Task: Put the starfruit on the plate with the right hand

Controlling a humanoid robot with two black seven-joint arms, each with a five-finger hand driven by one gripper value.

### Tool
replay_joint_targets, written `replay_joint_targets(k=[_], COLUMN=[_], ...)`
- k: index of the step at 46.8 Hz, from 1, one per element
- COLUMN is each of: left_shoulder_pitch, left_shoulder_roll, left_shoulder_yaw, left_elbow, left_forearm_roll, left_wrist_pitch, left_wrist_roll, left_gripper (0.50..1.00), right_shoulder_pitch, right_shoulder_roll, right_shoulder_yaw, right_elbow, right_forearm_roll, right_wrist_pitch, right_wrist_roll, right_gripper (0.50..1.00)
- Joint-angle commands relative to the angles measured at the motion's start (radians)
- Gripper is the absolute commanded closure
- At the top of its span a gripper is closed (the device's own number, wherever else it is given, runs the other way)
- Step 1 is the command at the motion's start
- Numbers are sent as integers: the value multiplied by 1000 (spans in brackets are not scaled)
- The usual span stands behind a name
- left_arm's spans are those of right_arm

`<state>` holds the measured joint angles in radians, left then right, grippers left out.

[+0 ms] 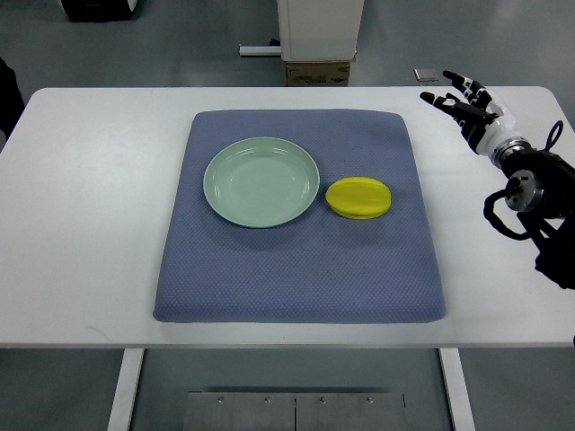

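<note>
The right hand (464, 102) hangs with fingers spread and empty over the table's (81, 224) far right, well apart from the starfruit (359, 197) lying just beside the plate (261, 181) on the blue mat (296, 269).

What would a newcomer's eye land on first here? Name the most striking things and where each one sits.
The bright yellow starfruit stands out first, lying on the blue mat just right of the pale green plate, which is empty. Next comes the right hand, black and white with its fingers spread, hovering over the white table at the far right corner, well away from the fruit.
</note>
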<state>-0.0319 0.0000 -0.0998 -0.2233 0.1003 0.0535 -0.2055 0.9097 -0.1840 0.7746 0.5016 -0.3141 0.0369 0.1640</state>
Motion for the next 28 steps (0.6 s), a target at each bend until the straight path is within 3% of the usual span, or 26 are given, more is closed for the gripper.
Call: replay_joint_targets(k=[1,28], left_shoulder_pitch=[0,15], left_shoulder_roll=[0,0], left_shoulder_yaw=[0,-3], left_elbow=[-1,2], left_forearm_roll=[-1,-10], left_wrist_pitch=[0,8], left_wrist_roll=[1,0], left_gripper=[500,500], right_shoulder_pitch=[0,-2], right_shoulder_roll=[0,6], right_shoulder_yaw=[0,-3], right_elbow=[0,2], right_forearm_roll=[0,0], right_wrist_pitch=[0,29], right_wrist_roll=[0,-1], right_gripper=[500,500])
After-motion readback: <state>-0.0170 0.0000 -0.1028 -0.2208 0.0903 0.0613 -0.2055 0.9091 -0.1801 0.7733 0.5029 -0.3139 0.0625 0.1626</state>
